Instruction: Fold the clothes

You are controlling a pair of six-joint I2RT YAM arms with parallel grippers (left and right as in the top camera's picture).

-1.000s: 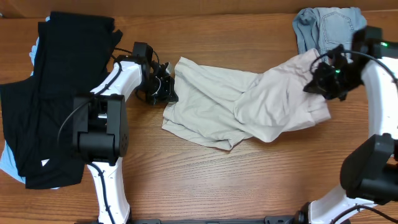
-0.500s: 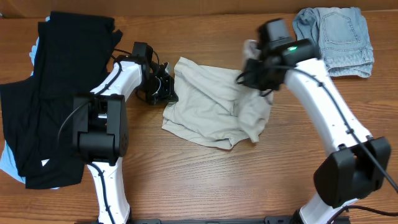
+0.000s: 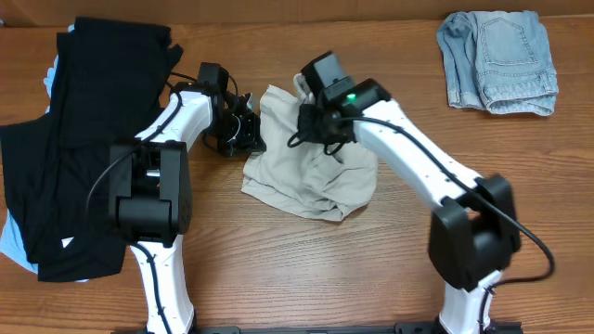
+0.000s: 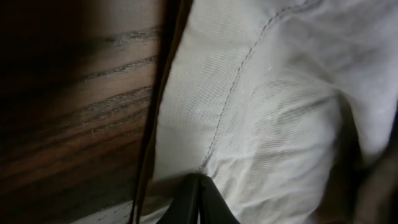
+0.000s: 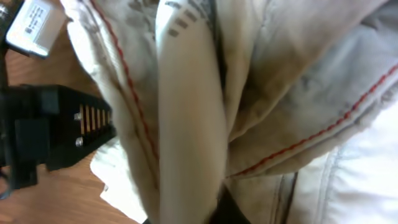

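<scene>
Overhead: beige shorts (image 3: pixel 311 181) lay bunched mid-tabletop (image 3: pixel 371 269), the right side doubled over onto the left. The left tool (image 3: pixel 243 130) sat at the shorts' left edge, low on the wood. The right tool (image 3: pixel 317 128) was over the shorts' upper middle, arm reaching in from the right. Black clothes (image 3: pixel 83 139) were spread at far left; the denim shorts (image 3: pixel 501 60) lay at the top right corner, well apart from the rest.

Left wrist: the left tool (image 4: pixel 199 202) was closed, tips pinching beige cloth right at the hem, with bare wood beside it.

Right wrist: the right tool (image 5: pixel 219 208) was closed on a thick fold of the shorts, red stitching showing. A white tag (image 5: pixel 34 25) showed at upper left.
</scene>
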